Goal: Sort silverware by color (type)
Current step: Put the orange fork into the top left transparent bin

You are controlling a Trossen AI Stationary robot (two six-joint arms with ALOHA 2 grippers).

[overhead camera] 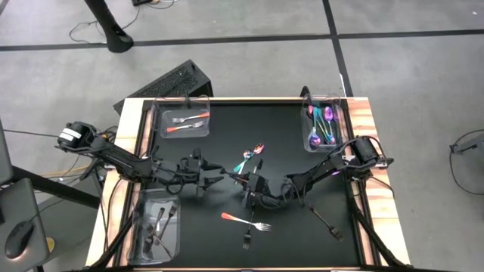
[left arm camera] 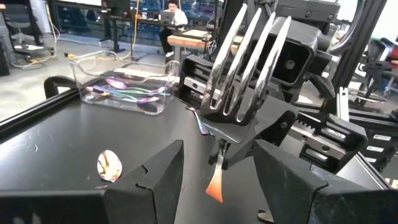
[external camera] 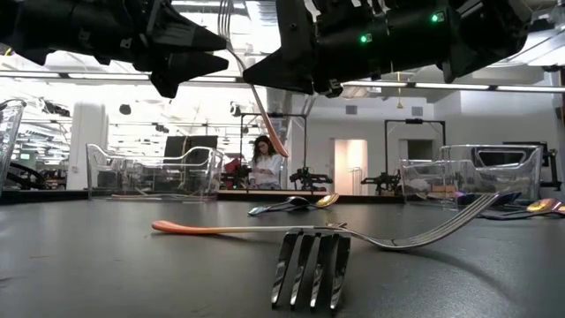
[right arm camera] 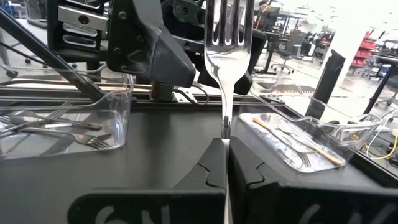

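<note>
My right gripper (right arm camera: pixel 225 140) is shut on a silver fork with an orange-pink handle (external camera: pixel 261 102), held above the table's middle. My left gripper (left arm camera: pixel 217 149) is open and faces it; its fingers stand on either side of the fork's handle without touching. In the high view the left gripper (overhead camera: pixel 214 175) and right gripper (overhead camera: pixel 243 183) meet tip to tip. Another orange-handled fork (overhead camera: pixel 246 221) and two black forks (overhead camera: pixel 247 240) (overhead camera: pixel 327 223) lie flat on the mat. Iridescent spoons (overhead camera: pixel 253 155) lie flat beyond the grippers. My right gripper pinches the fork's narrow neck (right arm camera: pixel 225 121), just below the tines, between its two fingers. The fingers come level from the table's right side and lie across the fork. The fork is lifted clear, nearly upright, tines up (left arm camera: pixel 242 68), with the orange handle end (left arm camera: pixel 214 186) hanging below.
Three clear bins stand on the mat. The far-left one (overhead camera: pixel 185 121) holds orange-handled pieces, the far-right one (overhead camera: pixel 325 125) holds iridescent ones, and the near-left one (overhead camera: pixel 159 227) holds black ones. A person sits in the room behind the table (external camera: pixel 263 159).
</note>
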